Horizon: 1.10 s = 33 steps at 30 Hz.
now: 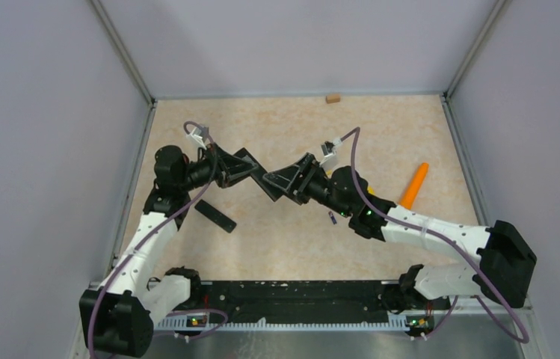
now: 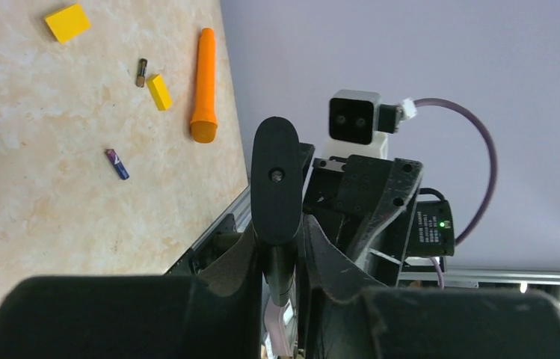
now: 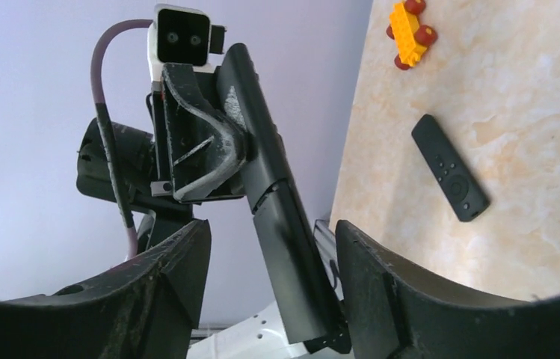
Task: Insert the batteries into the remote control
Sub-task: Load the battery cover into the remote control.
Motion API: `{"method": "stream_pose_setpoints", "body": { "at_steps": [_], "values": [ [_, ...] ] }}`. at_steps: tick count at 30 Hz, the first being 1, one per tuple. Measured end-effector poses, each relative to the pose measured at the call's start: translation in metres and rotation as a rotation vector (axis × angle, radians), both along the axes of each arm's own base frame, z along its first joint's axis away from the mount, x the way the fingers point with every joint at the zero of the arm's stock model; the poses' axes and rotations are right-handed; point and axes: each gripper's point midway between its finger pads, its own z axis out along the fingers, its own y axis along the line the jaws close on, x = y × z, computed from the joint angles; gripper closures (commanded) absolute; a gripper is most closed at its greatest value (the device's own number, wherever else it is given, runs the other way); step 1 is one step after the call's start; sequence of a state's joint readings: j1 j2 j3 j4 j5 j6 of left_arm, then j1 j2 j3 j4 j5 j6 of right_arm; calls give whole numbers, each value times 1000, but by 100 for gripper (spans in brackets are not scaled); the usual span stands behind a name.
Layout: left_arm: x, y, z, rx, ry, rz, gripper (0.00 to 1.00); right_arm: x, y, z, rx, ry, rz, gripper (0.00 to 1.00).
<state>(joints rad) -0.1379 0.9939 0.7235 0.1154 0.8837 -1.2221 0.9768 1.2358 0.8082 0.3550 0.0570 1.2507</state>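
Your table is cream marbled with tan. Both the raised remote and the lying remote are black. You see a blue-and-purple battery, an orange stick, yellow blocks.

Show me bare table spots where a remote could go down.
Widest bare patch: the far table between the held remote and the back wall, only a tan block at its edge. Also bare: the near strip between the spare remote, the battery and the base rail. Crowded: around the orange stick, with a yellow block beside it.
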Motion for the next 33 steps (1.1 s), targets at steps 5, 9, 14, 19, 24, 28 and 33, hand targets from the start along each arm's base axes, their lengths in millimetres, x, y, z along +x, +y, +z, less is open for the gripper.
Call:
{"method": "stream_pose_setpoints", "body": {
  "at_steps": [5, 9, 14, 19, 24, 28, 33],
  "values": [
    [-3, 1, 13, -35, -34, 9, 100, -2, 1, -5, 48, 46, 4, 49],
    [-6, 1, 20, -49, -51, 10, 100, -4, 1, -4, 85, 63, 7, 58],
    [-6, 0, 25, -79, -40, 7, 100, -5, 0, 4, 148, 63, 9, 67],
    [-6, 0, 28, -96, -41, 7, 100, -8, 0, 7, 193, 71, 12, 67],
    [-10, 1, 34, -114, -100, 9, 100, -8, -1, 11, 224, 75, 10, 67],
    [-15, 1, 37, -122, -129, 13, 100, -10, 2, 14, 230, 80, 17, 69],
    [-13, 7, 41, -135, -161, 58, 100, -4, 11, 20, 237, 72, 19, 73]
  ]
}}
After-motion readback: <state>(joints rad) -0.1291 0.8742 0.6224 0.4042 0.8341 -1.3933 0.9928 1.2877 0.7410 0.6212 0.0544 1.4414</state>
